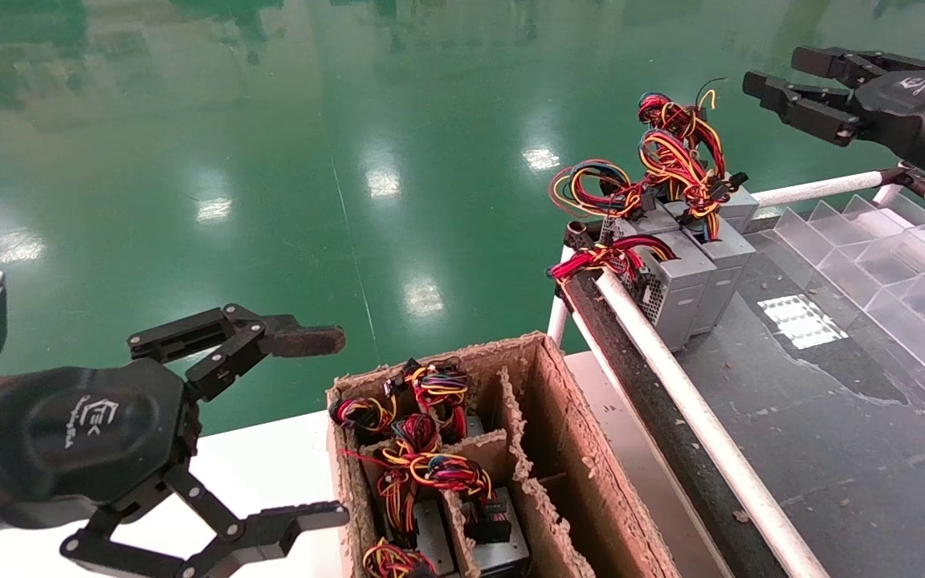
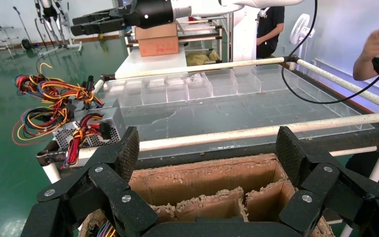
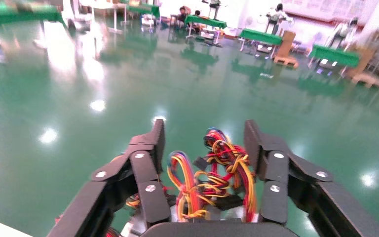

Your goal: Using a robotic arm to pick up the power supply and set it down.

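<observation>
Hovering above the far end of the conveyor (image 1: 792, 449), your right gripper (image 1: 788, 80) is spread open and holds nothing. Note that it hangs just past the wire bundles (image 1: 675, 164) of the power supplies (image 1: 691, 269), apart from them. In the right wrist view those red, yellow and blue wires (image 3: 212, 180) show between and below the fingers (image 3: 150, 148), with no contact visible.

You have several grey power supplies standing upright in a tight row at the far end of the conveyor, against its white side rail (image 1: 695, 417). Their vent grilles face that rail.

Beside the conveyor, on the rail's near side, stands a cardboard box (image 1: 567, 425) with dividers. More power supplies (image 1: 470, 530) sit in its compartments nearest your left gripper; the compartments next to the conveyor look empty.

Your left gripper (image 1: 334, 425) is open and empty. It sits beside the box, on the side away from the conveyor, over a white table (image 1: 270, 466).

Clear plastic trays (image 1: 896, 273) lie along the conveyor's opposite edge.
</observation>
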You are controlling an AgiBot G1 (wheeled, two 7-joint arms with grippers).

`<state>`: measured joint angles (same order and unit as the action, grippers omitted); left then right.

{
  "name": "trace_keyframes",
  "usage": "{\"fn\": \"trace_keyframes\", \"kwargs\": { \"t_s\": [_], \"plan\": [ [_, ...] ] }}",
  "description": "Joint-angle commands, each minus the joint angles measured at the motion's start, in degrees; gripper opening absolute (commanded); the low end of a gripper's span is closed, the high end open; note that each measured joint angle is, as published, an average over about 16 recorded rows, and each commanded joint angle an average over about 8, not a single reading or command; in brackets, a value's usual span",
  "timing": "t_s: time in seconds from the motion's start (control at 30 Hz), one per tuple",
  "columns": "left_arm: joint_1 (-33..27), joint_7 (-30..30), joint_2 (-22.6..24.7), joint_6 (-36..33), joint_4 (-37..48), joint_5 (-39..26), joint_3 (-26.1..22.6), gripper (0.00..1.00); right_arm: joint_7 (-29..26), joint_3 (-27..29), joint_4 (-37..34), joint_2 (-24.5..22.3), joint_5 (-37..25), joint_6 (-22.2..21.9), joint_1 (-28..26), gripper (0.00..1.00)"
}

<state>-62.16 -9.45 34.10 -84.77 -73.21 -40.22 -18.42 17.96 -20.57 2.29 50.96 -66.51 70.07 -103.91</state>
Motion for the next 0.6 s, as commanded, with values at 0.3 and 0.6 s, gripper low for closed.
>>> {"fn": "trace_keyframes", "kwargs": {
  "t_s": [0.3, 0.6],
  "plan": [
    [0.0, 0.0, 0.0, 0.0, 0.0, 0.0, 0.0, 1.00, -5.3, 1.2, 9.8, -2.5, 4.4, 2.8, 5.9, 1.00],
    [0.0, 0.0, 0.0, 0.0, 0.0, 0.0, 0.0, 1.00, -9.5, 1.8, 21.0, -5.0, 8.1, 5.1, 12.6, 1.00]
  ]
}}
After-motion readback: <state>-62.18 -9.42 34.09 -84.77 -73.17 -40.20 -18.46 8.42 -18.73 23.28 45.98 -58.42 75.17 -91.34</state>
